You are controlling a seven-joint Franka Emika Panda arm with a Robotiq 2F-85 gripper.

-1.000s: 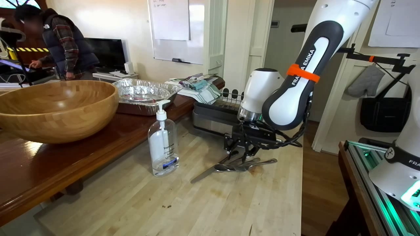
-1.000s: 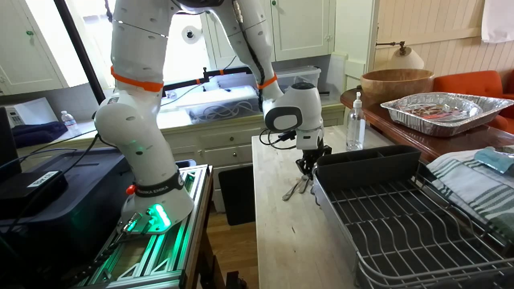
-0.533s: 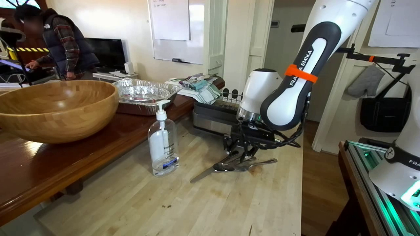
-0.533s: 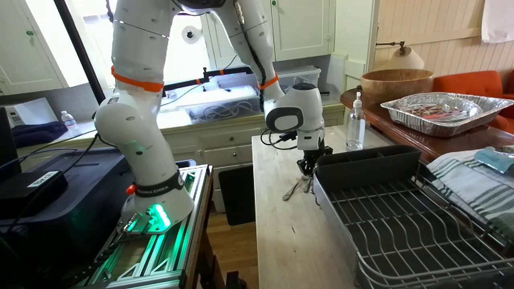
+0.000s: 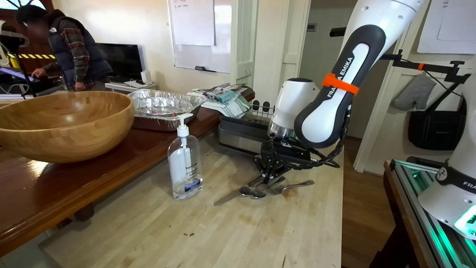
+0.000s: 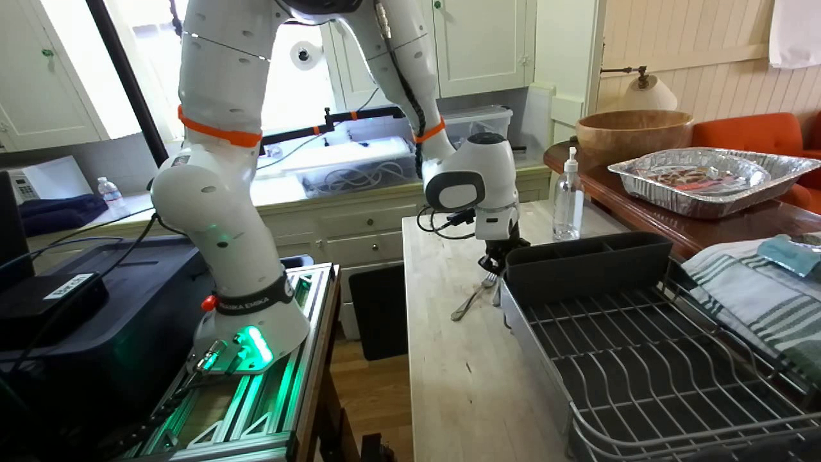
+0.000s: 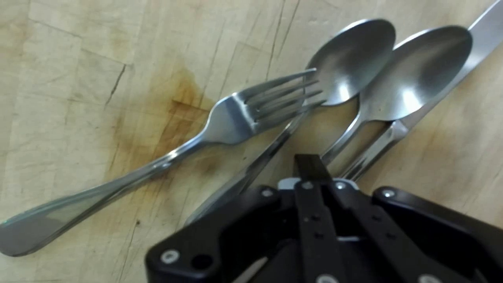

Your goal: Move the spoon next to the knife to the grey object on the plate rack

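Note:
My gripper [image 7: 312, 167] is low over the cutlery on the wooden table, its fingertips pressed together. The silver spoon [image 7: 416, 74] lies with its bowl across the knife [image 7: 485, 37]. Its handle runs down behind my fingertips, and whether any of it sits between the pads is hidden. In an exterior view the spoon [image 5: 245, 191] and the knife blade [image 5: 227, 198] point away from the gripper [image 5: 266, 181]. The grey object, a dark grey cutlery holder [image 6: 590, 266], is fixed at the near-gripper end of the plate rack [image 6: 641, 443], beside my gripper [image 6: 490, 265].
Another spoon [image 7: 351, 63] touches the first, with a fork [image 7: 230, 122] resting its tines by that bowl. A pump bottle [image 5: 185, 167] stands on the table past the knife tip. The wooden bowl [image 5: 67, 126] and foil trays [image 6: 712, 183] are on the higher brown table.
The gripper's fingers have come together from partly open. The second spoon has shifted toward the first one and away from the fork; the first spoon and knife have moved slightly.

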